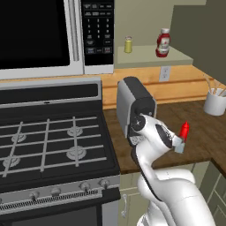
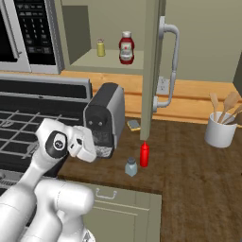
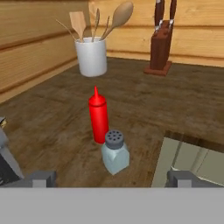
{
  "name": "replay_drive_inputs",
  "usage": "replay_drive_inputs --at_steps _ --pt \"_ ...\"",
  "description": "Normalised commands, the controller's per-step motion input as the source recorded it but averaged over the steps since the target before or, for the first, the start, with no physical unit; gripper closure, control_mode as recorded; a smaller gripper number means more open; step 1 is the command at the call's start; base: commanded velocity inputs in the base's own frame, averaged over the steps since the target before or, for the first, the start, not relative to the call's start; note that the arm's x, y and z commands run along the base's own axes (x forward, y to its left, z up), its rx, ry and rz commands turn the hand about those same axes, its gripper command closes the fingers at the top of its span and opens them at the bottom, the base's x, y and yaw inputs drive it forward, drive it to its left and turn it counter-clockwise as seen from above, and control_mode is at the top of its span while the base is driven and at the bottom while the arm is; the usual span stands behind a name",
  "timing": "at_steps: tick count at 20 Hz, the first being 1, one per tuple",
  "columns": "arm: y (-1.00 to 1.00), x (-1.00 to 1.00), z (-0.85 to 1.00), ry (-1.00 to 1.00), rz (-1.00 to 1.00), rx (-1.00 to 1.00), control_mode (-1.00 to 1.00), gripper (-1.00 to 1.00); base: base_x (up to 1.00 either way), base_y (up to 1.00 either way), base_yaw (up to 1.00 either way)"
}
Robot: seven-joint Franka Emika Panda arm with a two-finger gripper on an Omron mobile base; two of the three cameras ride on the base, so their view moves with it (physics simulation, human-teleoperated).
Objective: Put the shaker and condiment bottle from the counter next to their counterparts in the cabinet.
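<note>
Two upright things stand ahead of the spread, empty fingers (image 3: pixel 112 178): shaker (image 3: pixel 115 152) nearest and centred between them, bottle (image 3: pixel 98 114) just behind (not quite touching) on the tabletop (image 3: pixel 52 127).

On your left sits a gas stove (image 1: pixel 48 141) with grey grates, its knobs (image 1: pixel 55 191) lined along the front edge. Above it you have a microwave (image 1: pixel 53 35) with a dark keypad. Right of the stove stands a grey and black toaster (image 2: pixel 105 118), with a small sponge (image 2: pixel 133 124) just beside it. Farther right you'll find a white crock (image 3: pixel 91 56) of wooden utensils, and near it a brown knife block (image 3: pixel 160 48) against the wooden wall.
</note>
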Motion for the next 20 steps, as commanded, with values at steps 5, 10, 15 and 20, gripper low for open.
replay_drive_inputs --at_steps 5,10,15,20 --pt "-0.30 -0.01 -1.00 -0.09 0.00 0.00 -1.00 -1.00 0.00 0.00 0.00" --pt "-0.37 0.00 -1.00 -0.08 0.00 0.00 -1.00 -1.00 0.00 0.00 0.00" --pt "-0.42 -0.15 -0.91 -0.04 0.00 0.05 -1.00 -1.00 0.00 0.00 0.00" --pt "-0.25 -0.07 -0.74 0.00 0.00 0.03 -1.00 -1.00 0.00 0.00 0.00"
